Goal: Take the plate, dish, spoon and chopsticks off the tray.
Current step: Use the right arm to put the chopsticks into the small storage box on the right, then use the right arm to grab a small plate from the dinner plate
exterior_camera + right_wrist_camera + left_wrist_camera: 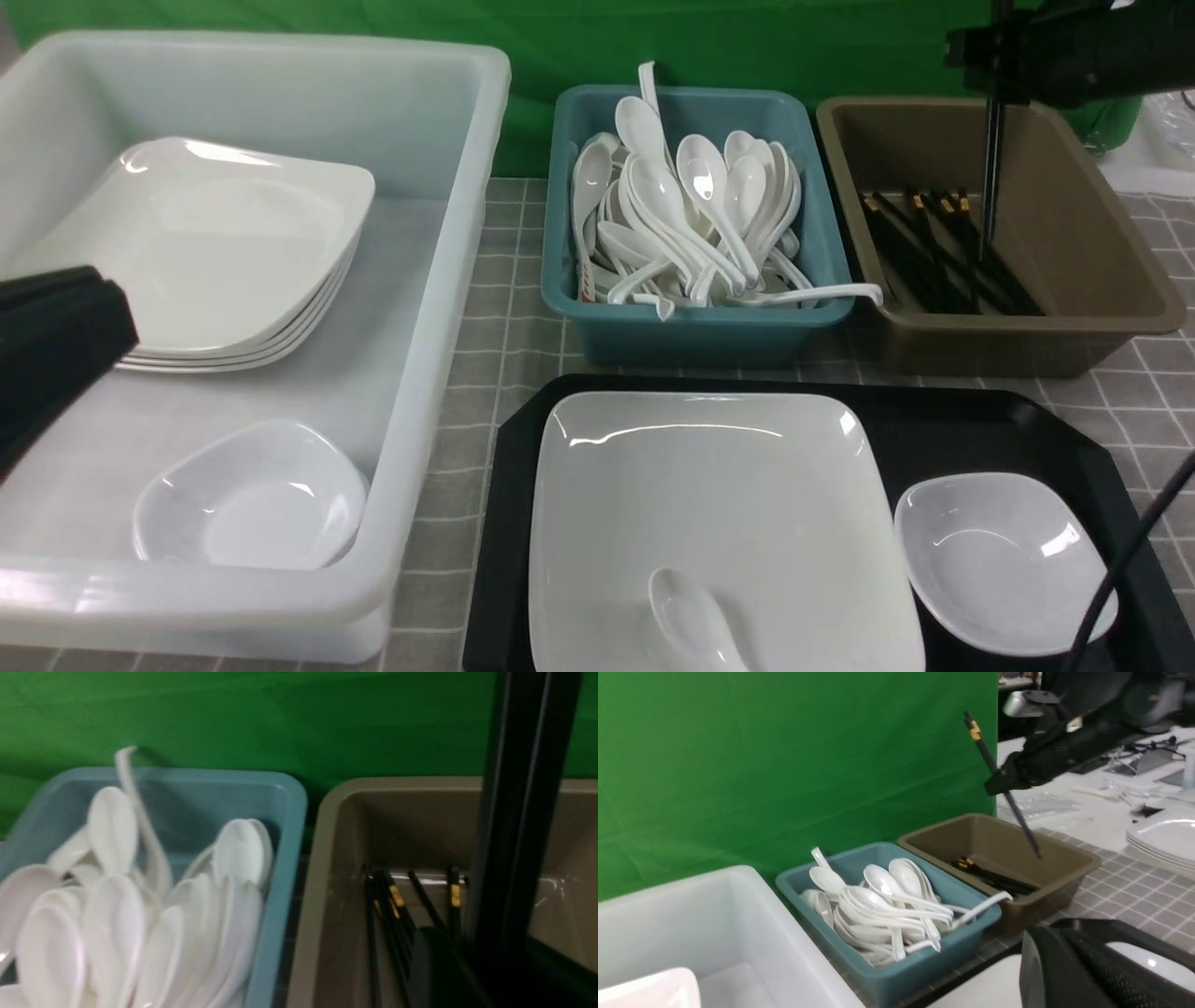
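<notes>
A tabletop with a grey checked cloth, seen from between my two arms. My right gripper [994,82] hangs high at the far right, straight above the brown tub [1074,313]. Its jaws are opening around the chopsticks [991,168], a thin black pair with a gold band near the thick end (how firmly they are pinched I cannot tell). The chopsticks hang below the gripper with their long axis close to upright, thin tips down inside the tub's walls. The tips are over the other black pairs [943,252], which lie flat on the tub floor. The left wrist view shows them leaning a little. Judging from this, letting go is the move in hand, and the pair should tip over and fall inside the tub.

My left gripper [1064,966] is shut and holds nothing. It waits high at the far left, over the white tub [439,280].

On the black tray [980,420], nearest the camera, three things remain. The large square plate [709,485] fills the tray's middle. The spoon [695,621] rests in the plate, at its near edge. The small dish [1004,560] sits on the tray just to the right of the plate, on my right arm's side. The teal tub [691,327] of spoons stands behind the tray.
</notes>
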You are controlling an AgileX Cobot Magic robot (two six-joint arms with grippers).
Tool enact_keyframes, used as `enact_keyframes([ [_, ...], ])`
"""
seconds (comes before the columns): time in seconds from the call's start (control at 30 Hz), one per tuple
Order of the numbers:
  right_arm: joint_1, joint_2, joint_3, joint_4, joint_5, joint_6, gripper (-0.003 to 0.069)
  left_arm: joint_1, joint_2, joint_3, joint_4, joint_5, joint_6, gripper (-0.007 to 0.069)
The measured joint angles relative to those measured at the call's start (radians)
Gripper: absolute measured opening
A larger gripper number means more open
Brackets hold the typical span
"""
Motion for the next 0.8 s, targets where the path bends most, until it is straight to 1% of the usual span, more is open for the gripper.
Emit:
enact_keyframes([
  [0.03,-0.014,0.025,-0.015,0.0,0.018,0.006,0.0316,0.0,0.0,0.0,0.0,0.005,0.0,0.001],
  [0.07,-0.016,0.028,-0.02,0.0,0.025,0.007,0.034,0.0,0.0,0.0,0.0,0.006,0.0,0.001],
  [0.1,-0.029,0.038,-0.03,-0.001,0.055,0.009,0.0409,0.0,0.0,0.0,0.0,0.007,0.0,0.001],
  [0.13,-0.036,0.038,-0.035,-0.003,0.079,0.009,0.0442,0.0,0.0,0.0,0.0,0.007,0.0,0.001],
  [0.17,-0.042,0.031,-0.038,-0.009,0.104,0.006,0.0457,0.0,0.0,0.0,0.0,0.007,0.0,0.001],
  [0.2,-0.045,0.018,-0.04,-0.014,0.128,0.003,0.0459,0.0,0.0,0.0,0.0,0.007,0.0,0.001],
  [0.27,-0.046,-0.022,-0.04,-0.032,0.215,-0.007,0.042,0.0,0.0,0.0,0.001,0.007,0.0,0.001],
  [0.3,-0.046,-0.047,-0.04,-0.036,0.252,-0.017,0.0395,0.0,0.0,0.0,0.002,0.008,0.0,0.001],
  [0.33,-0.043,-0.076,-0.041,-0.044,0.314,-0.036,0.0353,0.0,0.0,0.0,0.003,0.009,0.0,0.001],
  [0.37,-0.042,-0.088,-0.041,-0.046,0.324,-0.04,0.0345,0.0,0.0,0.0,0.003,0.009,0.0,0.001],
  [0.4,-0.036,-0.113,-0.04,-0.056,0.38,-0.051,0.0311,0.0,0.0,0.0,0.003,0.01,0.0,0.001],
  [0.43,-0.016,-0.175,-0.024,-0.087,0.474,-0.062,0.0264,0.0,0.0,0.0,0.003,0.015,0.0,0.001],
  [0.47,-0.012,-0.182,-0.02,-0.091,0.484,-0.061,0.026,0.0,0.0,0.0,0.003,0.015,0.0,0.001],
  [0.5,0.023,-0.246,0.018,-0.125,0.551,-0.064,0.0246,0.0,0.0,0.0,0.003,0.021,0.0,0.001],
  [0.57,0.084,-0.323,0.113,-0.168,0.611,-0.065,0.0242,0.0,0.0,0.0,0.003,0.029,0.0,0.001],
  [0.6,0.1,-0.341,0.125,-0.174,0.616,-0.065,0.0242,0.0,0.0,0.0,0.003,0.03,0.0,0.001],
  [0.63,0.182,-0.419,0.246,-0.24,0.661,-0.066,0.0244,0.0,0.0,0.0,0.003,0.034,0.0,0.001],
  [0.67,0.191,-0.428,0.276,-0.247,0.664,-0.065,0.0244,0.0,0.0,0.0,0.003,0.034,0.0,0.001],
  [0.7,0.251,-0.478,0.37,-0.288,0.679,-0.059,0.0251,0.0,0.0,0.0,0.003,0.035,0.0,0.001],
  [0.73,0.317,-0.526,0.467,-0.324,0.681,-0.052,0.0268,0.0,0.0,0.0,0.003,0.036,0.0,0.001],
  [0.8,0.399,-0.594,0.626,-0.373,0.656,-0.044,0.0328,0.0,0.0,0.0,0.003,0.038,0.0,0.001],
])
